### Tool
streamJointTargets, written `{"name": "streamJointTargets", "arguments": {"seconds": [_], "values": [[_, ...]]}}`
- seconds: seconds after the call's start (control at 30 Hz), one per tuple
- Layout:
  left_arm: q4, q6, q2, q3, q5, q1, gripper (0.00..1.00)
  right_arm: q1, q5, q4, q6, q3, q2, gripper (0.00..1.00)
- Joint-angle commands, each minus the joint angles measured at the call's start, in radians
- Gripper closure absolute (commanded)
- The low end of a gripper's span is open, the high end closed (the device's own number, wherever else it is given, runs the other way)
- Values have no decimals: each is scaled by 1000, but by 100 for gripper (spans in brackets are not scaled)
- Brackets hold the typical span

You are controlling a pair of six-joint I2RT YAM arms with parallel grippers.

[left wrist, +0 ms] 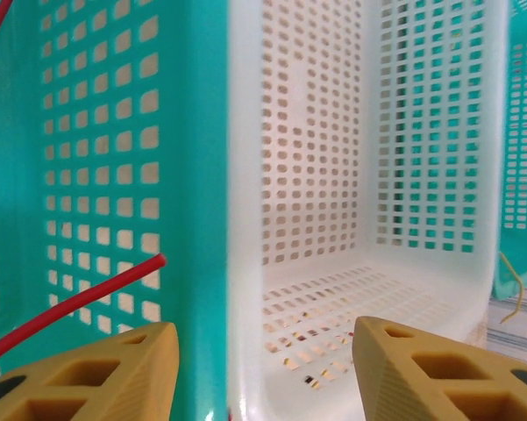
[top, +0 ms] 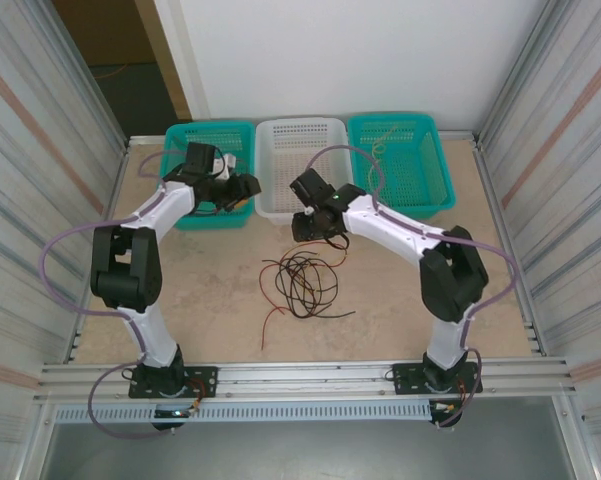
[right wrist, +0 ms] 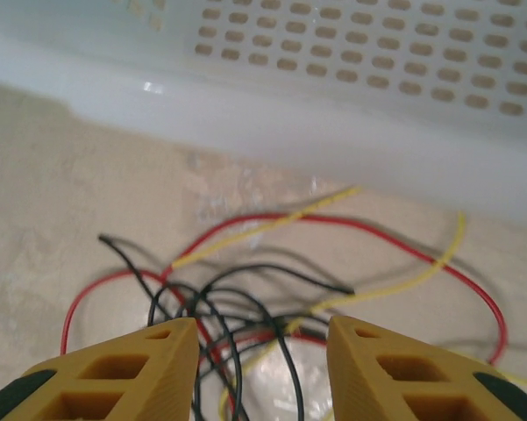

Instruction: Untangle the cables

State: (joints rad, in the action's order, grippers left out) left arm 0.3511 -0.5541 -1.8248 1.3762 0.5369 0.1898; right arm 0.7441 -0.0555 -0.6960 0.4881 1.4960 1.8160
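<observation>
The cables (top: 302, 282), thin red, black and yellow strands, lie in a loose tangle on the table in front of the white basket (top: 300, 130). My right gripper (top: 302, 222) hovers at the tangle's far edge. In the right wrist view it (right wrist: 263, 342) is open, and the red, black and yellow cables (right wrist: 245, 298) lie on the table below the gap, apart from both fingers. My left gripper (top: 242, 190) is over the left teal basket (top: 212, 135), near the white one. It (left wrist: 263, 351) is open and holds nothing. A red cable (left wrist: 79, 303) lies inside that teal basket, left of the fingers.
Three baskets stand in a row at the back: teal, white (left wrist: 333, 175), teal (top: 400, 125). A thin yellow strand (left wrist: 513, 285) lies in the right teal basket. Corrugated metal walls close both sides. Bare table lies around the tangle and toward the arm bases.
</observation>
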Motion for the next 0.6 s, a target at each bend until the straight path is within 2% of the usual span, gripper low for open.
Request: {"name": "streamJointTargets", "arguments": {"seconds": [0.0, 0.13, 0.23, 0.3, 0.4, 0.57], "values": [[41, 7, 96, 64, 31, 5, 41, 6, -53, -88, -2, -56, -110, 55], [125, 54, 188, 90, -27, 15, 38, 27, -92, -137, 51, -158, -162, 53], [169, 76, 298, 56, -93, 31, 38, 14, -67, -108, 139, -244, -196, 53], [171, 86, 392, 0, -127, 54, 38, 11, -58, -60, 200, -296, -210, 54], [178, 87, 539, -109, -148, 92, 39, -10, -163, -73, 350, -344, -205, 58], [172, 62, 764, -326, -148, 178, 38, -102, -104, 128, 476, -478, -207, 60]]}}
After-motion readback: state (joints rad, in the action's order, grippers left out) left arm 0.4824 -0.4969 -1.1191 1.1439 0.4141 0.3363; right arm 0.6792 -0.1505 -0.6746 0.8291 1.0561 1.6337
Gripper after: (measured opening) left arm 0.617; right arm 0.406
